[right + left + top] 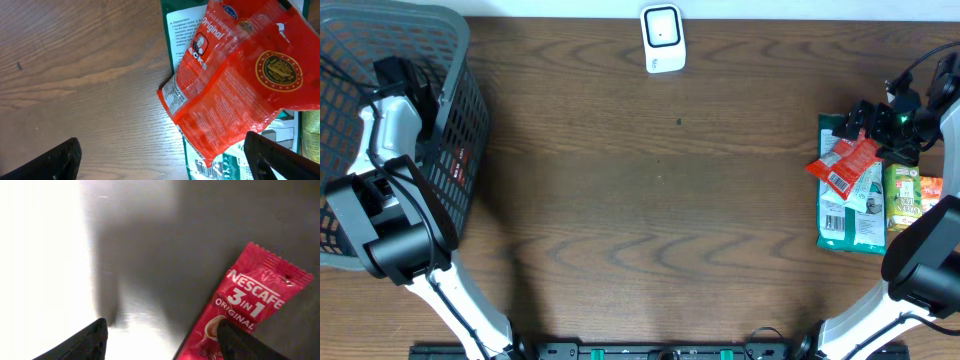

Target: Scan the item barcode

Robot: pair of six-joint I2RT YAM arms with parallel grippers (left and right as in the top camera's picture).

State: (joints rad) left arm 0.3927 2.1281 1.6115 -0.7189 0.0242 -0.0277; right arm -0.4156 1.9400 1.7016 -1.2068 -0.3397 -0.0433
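Wide apart and empty, the right end effector hung over the red snack packet (printed side up), which lay atop a green pouch on the worktop. Inside the basket, the left end effector gaped beside a Nescafe sachet.

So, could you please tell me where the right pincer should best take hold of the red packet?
The red packet lies flat on the green bag, its left corner poking past the bag's edge over the table. I'd bring the open right pincer straight down and pinch that corner, probably without catching the bag.
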